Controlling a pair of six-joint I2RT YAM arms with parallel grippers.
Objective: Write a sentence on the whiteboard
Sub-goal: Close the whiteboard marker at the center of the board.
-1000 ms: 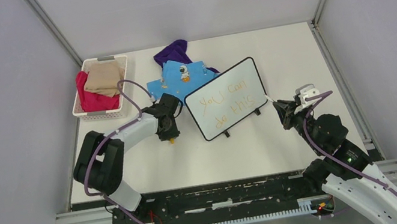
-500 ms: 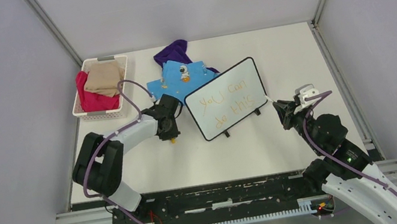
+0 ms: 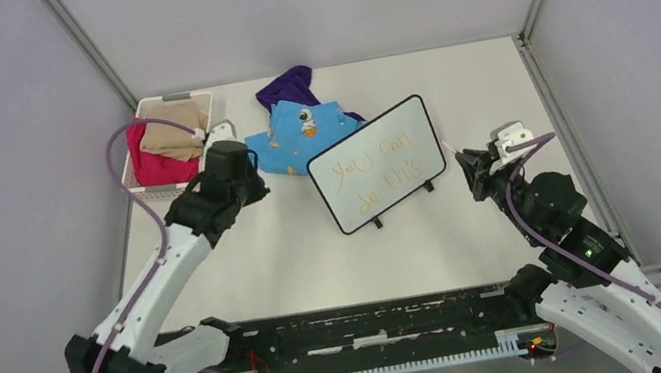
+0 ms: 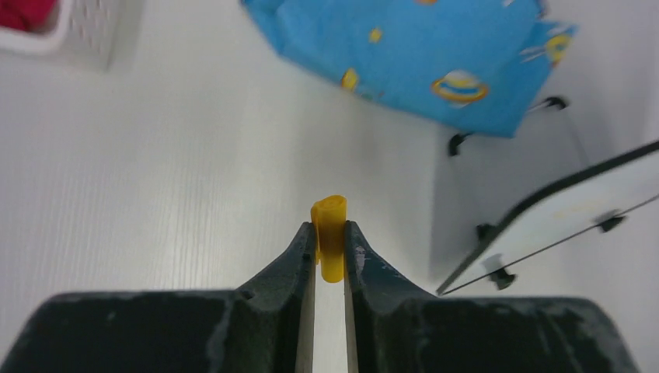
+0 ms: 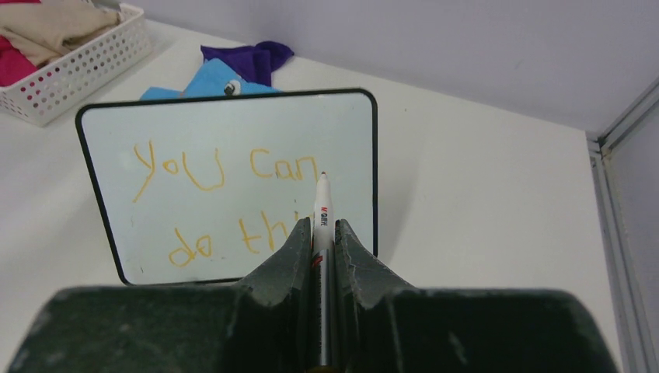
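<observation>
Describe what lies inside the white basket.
In the basket, a beige cloth lies on a red cloth. Anything beneath them is covered.

A white perforated basket sits at the far left of the table. It holds a red cloth with a beige cloth on top. Near its right lies a blue cloth with planet prints, and a purple cloth touches its far edge.
</observation>
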